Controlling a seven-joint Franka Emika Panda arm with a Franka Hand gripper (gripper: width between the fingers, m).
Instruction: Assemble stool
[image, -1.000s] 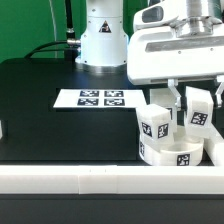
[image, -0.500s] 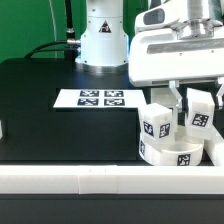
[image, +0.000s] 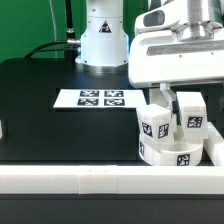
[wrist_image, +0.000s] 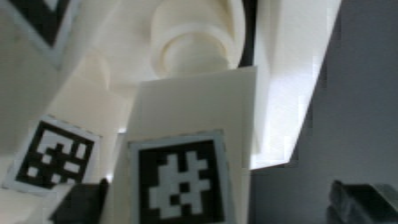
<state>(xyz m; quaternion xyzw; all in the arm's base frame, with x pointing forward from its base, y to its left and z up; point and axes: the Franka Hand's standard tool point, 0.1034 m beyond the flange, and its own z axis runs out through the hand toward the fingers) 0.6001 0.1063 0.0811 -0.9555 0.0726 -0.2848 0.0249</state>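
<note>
The stool's round white seat (image: 165, 152) lies at the exterior view's right, close to the front rail. Three chunky white tagged legs stand upright on it, one (image: 155, 123) toward the exterior view's left, one (image: 193, 113) toward its right and one behind. My gripper (image: 188, 98) hangs tilted over the right leg, and its jaws stand open on either side of that leg's top. In the wrist view this leg (wrist_image: 187, 150) fills the middle with its tag facing me. The gripper (wrist_image: 224, 204) straddles it, and a dark finger (wrist_image: 366, 203) stands apart from the leg's side.
The marker board (image: 100, 98) lies flat in the middle of the black table. A long white rail (image: 90, 178) runs along the front edge. The arm's white base (image: 100, 40) stands behind the board. A small white part (image: 2, 128) shows at the left edge.
The jaws, shut on the right leg in the earlier frames, have opened and let it go. That leg now stands a little further toward the exterior view's left.
</note>
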